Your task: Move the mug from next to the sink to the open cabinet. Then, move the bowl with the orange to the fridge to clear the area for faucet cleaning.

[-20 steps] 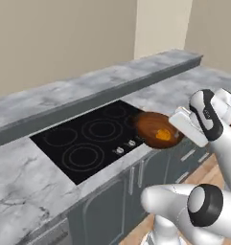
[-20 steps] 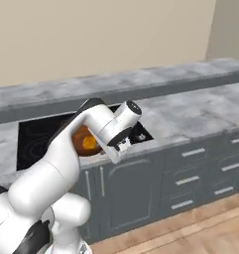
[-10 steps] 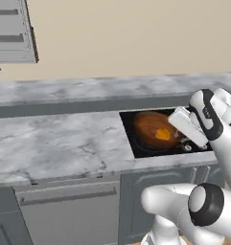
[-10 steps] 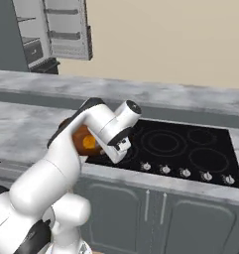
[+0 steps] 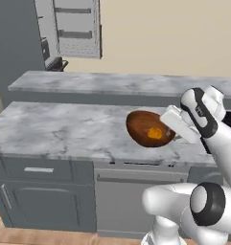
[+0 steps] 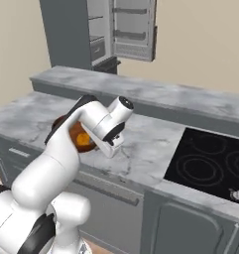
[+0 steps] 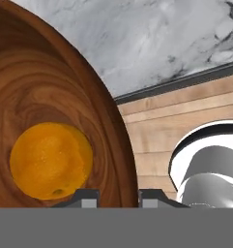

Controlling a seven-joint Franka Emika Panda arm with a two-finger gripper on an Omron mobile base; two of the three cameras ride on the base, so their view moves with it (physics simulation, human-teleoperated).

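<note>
Ahead, open fridge [image 6: 122,31] beyond marble counter [image 5: 64,129].

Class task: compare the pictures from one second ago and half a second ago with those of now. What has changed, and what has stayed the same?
The whole scene has shifted, so the base has driven or turned: the cooktop slid off toward the right and the open fridge came into view ahead. Nothing was let go. The tool stays clamped on the rim of the bowl, carried above the counter, with the orange inside it.
</note>
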